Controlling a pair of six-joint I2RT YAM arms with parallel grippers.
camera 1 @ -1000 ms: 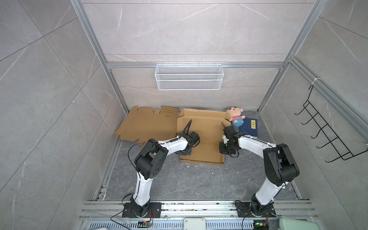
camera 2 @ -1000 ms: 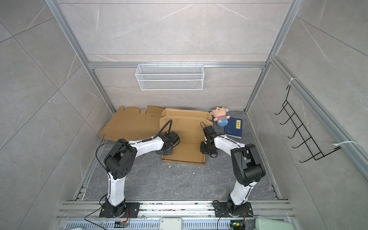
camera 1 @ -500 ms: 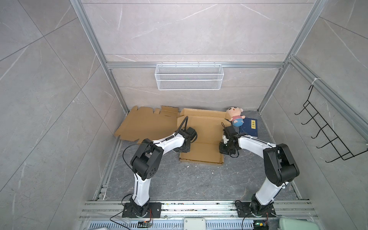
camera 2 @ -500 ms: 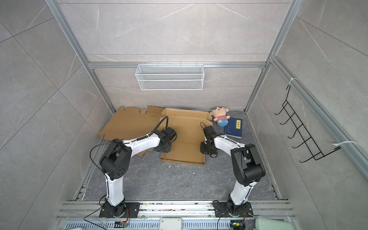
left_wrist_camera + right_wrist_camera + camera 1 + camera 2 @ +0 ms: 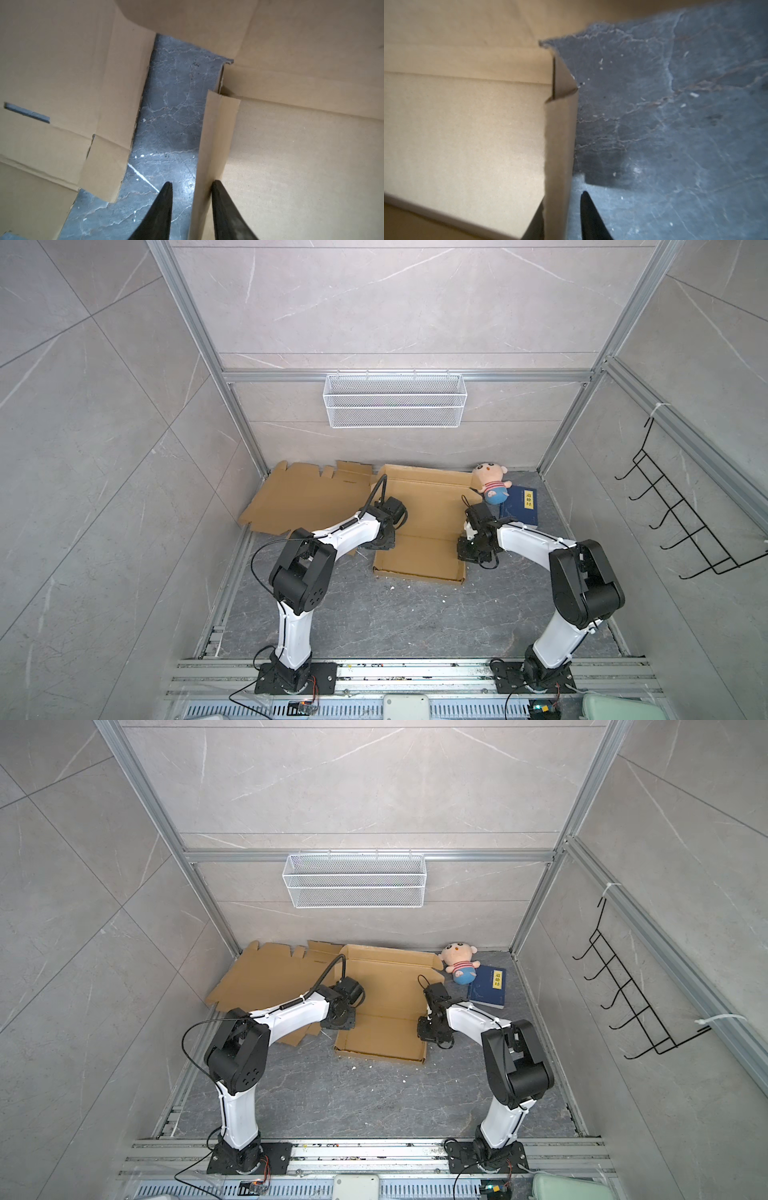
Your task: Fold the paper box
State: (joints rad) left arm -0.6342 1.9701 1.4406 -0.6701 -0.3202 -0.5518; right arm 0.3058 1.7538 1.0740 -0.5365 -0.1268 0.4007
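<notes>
At the centre of the surface (image 5: 415, 614): paper box (image 5: 422, 526), half formed, lid panel lying open toward the back, side walls raised.

Left wall (image 5: 207, 162): left jaws apart, straddling it, outer finger (image 5: 164, 207) clear of the card.

Right wall (image 5: 560, 145): right jaws at it, one finger (image 5: 589, 218) outside, the other hidden. They are loose, not clamped.

Handling: pinch each wall low, near its crease; hold both upright together so the corners stay square.

Beside the box: flat cardboard sheet (image 5: 307, 502), plush doll (image 5: 490, 485), blue book (image 5: 519, 506).
</notes>
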